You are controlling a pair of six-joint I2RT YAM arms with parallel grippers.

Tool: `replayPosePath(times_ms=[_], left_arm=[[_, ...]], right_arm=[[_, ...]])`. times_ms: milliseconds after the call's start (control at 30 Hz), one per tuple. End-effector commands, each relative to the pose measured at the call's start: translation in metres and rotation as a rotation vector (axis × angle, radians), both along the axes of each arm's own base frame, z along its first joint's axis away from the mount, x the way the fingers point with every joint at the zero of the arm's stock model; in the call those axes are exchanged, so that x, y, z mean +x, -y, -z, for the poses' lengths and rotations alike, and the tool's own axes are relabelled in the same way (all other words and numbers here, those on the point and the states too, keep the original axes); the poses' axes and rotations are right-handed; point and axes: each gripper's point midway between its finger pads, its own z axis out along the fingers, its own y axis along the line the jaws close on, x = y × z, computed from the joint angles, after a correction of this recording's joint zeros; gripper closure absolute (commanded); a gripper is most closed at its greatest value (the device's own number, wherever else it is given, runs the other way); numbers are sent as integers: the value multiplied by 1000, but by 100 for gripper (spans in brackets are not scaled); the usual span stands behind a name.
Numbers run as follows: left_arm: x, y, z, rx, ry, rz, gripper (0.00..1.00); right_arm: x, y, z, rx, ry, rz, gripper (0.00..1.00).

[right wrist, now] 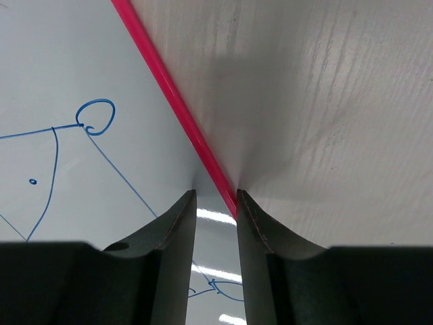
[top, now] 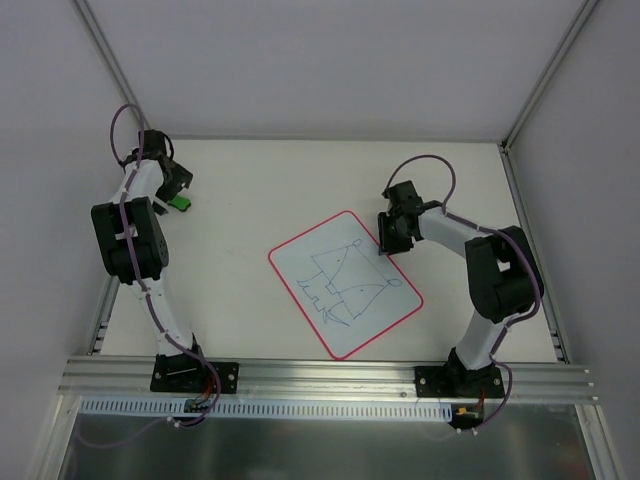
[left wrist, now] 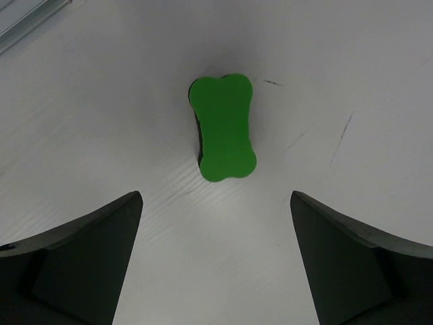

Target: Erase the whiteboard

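Right pincer [right wrist: 216, 196] over whiteboard [right wrist: 81, 81] edge

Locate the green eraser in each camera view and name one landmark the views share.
Top external: green eraser at far left, beside the left gripper.
Left wrist: eraser centre frame, lying on the table ahead of the open jaws.
Right wrist: not in view.
Shared landmark: the white table.

whiteboard [top: 345, 283]: tilted on the table [top: 250, 200], blue line drawing on it
right gripper [top: 388, 240]: at its far right edge
left gripper [top: 176, 192]: beside green eraser [top: 180, 203], far left
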Motion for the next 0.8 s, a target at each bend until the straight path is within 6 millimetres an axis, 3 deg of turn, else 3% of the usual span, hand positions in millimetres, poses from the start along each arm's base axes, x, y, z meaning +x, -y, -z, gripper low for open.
replayPosePath(times_ms=[0, 233, 400, 767], left_arm=[[17, -12, 0, -13, 25, -51, 9], [33, -17, 17, -22, 14, -57, 18], [33, -22, 28, -5, -10, -62, 26], [35, -28, 47, -27, -35, -79, 34]], right_arm=[[-6, -6, -19, 30, 22, -14, 66], [-10, -11, -22, 36, 28, -31, 66], [-13, -13, -19, 30, 24, -42, 66], [-18, -12, -15, 22, 12, -43, 66]])
